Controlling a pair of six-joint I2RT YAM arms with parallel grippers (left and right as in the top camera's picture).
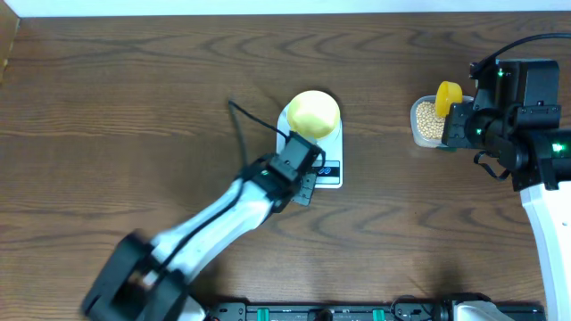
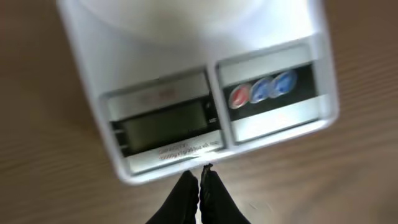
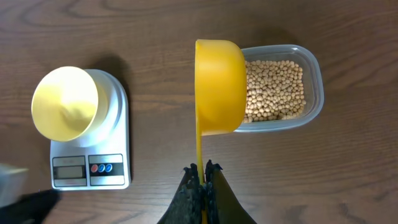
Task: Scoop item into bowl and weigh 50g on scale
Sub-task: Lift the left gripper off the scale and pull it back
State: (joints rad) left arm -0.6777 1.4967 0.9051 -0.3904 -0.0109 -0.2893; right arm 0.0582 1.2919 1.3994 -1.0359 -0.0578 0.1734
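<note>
Here, at the right gripper (image 3: 203, 169): clamped fully shut on the thin handle (image 3: 199, 146) of the scoop (image 3: 219, 87), its yellow cup out ahead of the fingertips and overlapping one end of the tub (image 3: 314, 81) in the wrist view. Inside the tub, beans (image 3: 277, 90) in a loose layer; whether any lie in the scoop, cannot tell.

At the left gripper (image 2: 200, 177): closed tip to tip, gripping nothing, hovering just in front of the front edge of the scale (image 2: 155, 81), below the right end of the display (image 2: 165, 124) and left of the buttons (image 2: 264, 90). Touching the scale or just clear of it, cannot tell.

On the scale, toward its back: the bowl (image 3: 65, 102), upright, plain yellow inside. Scale and tub well apart on the table (image 1: 134, 107), tub on the right-arm side.
</note>
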